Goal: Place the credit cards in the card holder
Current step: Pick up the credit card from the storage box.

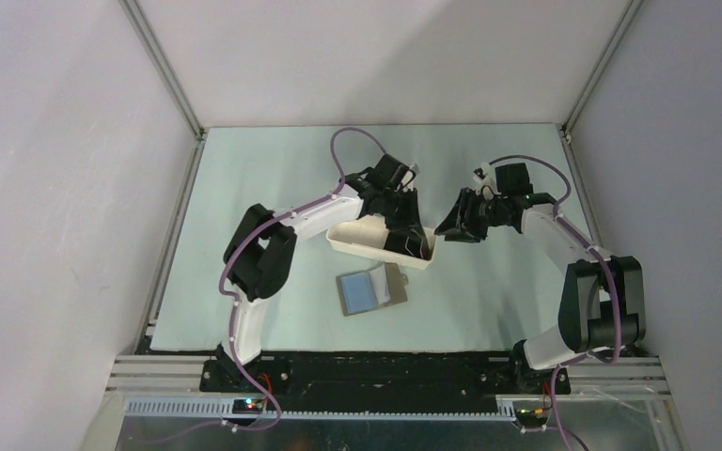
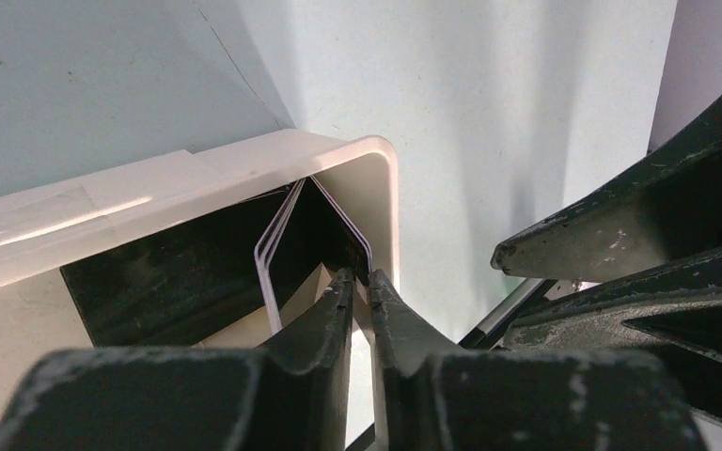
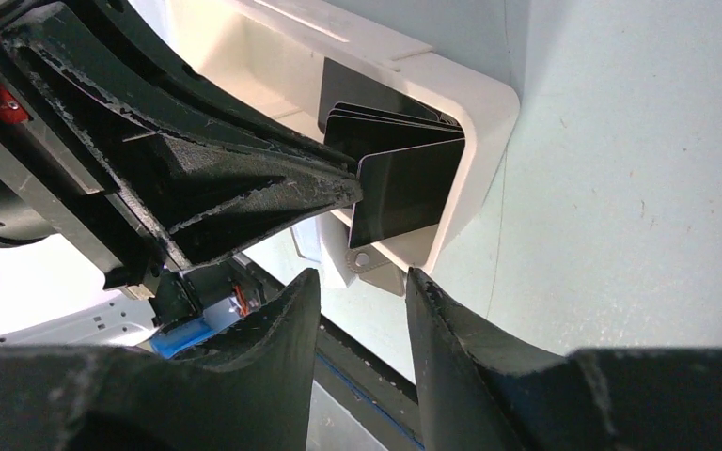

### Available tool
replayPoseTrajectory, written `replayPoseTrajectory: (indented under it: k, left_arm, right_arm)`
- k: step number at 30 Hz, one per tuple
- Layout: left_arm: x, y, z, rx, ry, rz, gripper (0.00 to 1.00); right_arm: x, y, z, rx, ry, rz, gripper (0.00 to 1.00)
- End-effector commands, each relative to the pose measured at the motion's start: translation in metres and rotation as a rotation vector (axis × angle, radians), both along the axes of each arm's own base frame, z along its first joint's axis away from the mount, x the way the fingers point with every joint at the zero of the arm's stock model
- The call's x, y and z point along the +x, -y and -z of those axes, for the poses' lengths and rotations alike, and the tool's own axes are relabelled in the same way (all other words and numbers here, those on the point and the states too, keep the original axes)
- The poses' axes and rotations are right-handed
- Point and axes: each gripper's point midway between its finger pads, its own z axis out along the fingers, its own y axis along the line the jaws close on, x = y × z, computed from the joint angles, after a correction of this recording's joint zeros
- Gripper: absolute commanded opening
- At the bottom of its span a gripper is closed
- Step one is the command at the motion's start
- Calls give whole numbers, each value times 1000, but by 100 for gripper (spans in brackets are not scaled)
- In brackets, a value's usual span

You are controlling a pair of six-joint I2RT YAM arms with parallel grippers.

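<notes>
My top view hangs above and behind the arm bases, facing down over the whole table (image 1: 244, 188). My left wrist view sits tight behind the left gripper (image 2: 362, 277), looking into one end of the white tray (image 2: 381, 188) — my right wrist view, past the right gripper (image 3: 362, 275), faces that same end from the other side, from farther off.

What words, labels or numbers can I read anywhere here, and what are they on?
No text can be read in any view.
credit cards: dark faces, no print showing.
white tray: blank where visible.
card holder: too small to tell whether it carries any marking.
</notes>
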Motion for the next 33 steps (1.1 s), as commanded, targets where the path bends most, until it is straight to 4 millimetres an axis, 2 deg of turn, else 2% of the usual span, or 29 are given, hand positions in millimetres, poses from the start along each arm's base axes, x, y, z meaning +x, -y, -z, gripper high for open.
replayPoseTrajectory:
  k: [1, 2, 4, 6, 9, 13, 16, 20, 24, 29, 33]
  left_arm:
    - [5, 3, -16, -11, 42, 16, 22]
    - [5, 2, -18, -14, 42, 12, 30]
    - [6, -2, -23, -25, 36, -1, 37]
    - [9, -6, -28, -32, 44, -12, 40]
    - [14, -12, -34, -43, 53, -27, 41]
    - [16, -16, -41, -66, 60, -29, 41]
    - [15, -16, -43, -74, 60, -26, 41]
    - [14, -15, -43, -83, 56, -20, 41]
    - [13, -14, -45, -97, 60, -9, 41]
    - [10, -11, -49, -112, 61, 6, 41]
    - [5, -5, -47, -120, 47, 20, 41]
  right_arm:
    - [-4, -9, -3, -1, 14, -24, 44]
    - [-4, -11, -3, 1, 18, -28, 44]
    - [-4, -15, -2, 3, 14, -33, 45]
    - [-4, -19, -1, 4, 14, -39, 45]
    - [-4, -24, 1, -8, 7, -46, 43]
    - [0, -29, 5, -25, -6, -54, 36]
    - [3, -28, 10, -61, -21, -51, 30]
    - [3, -26, 10, -82, -23, -50, 26]
    - [1, -26, 1, -72, -3, -57, 26]
    - [2, -21, -19, -40, 41, -39, 32]
    - [3, -9, -17, -60, 34, -15, 33]
